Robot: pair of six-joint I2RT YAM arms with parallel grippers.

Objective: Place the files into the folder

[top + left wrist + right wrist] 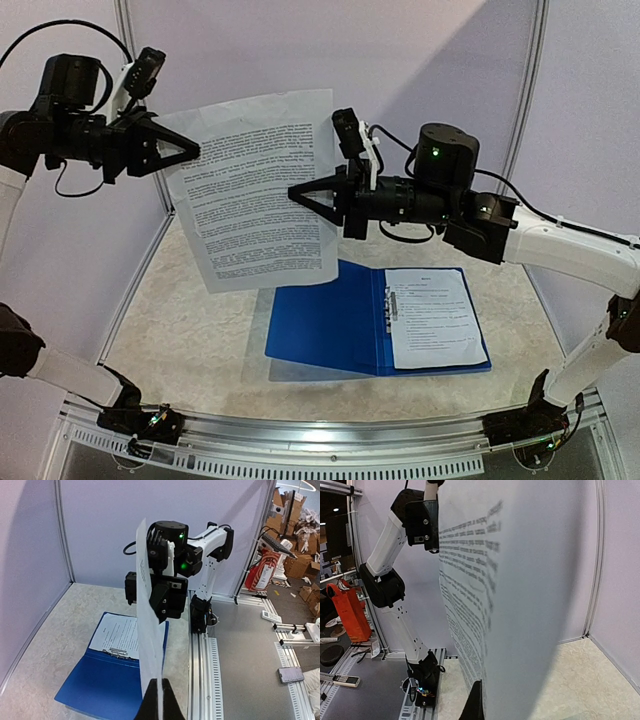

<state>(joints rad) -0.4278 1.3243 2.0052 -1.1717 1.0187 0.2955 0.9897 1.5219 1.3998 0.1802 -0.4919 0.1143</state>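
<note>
One white printed sheet hangs upright in the air above the table. My left gripper is shut on its left edge, and my right gripper is shut on it near its right edge. In the left wrist view the sheet runs edge-on out of the closed left gripper. In the right wrist view the sheet covers the middle of the frame and hides one finger of the right gripper. The dark-blue folder lies open on the table below. The second sheet lies on its right half, beside the metal clip.
White booth walls close in the back and left of the beige table. An aluminium rail runs along the near edge with both arm bases on it. The right arm's body stands to the right of the held sheet.
</note>
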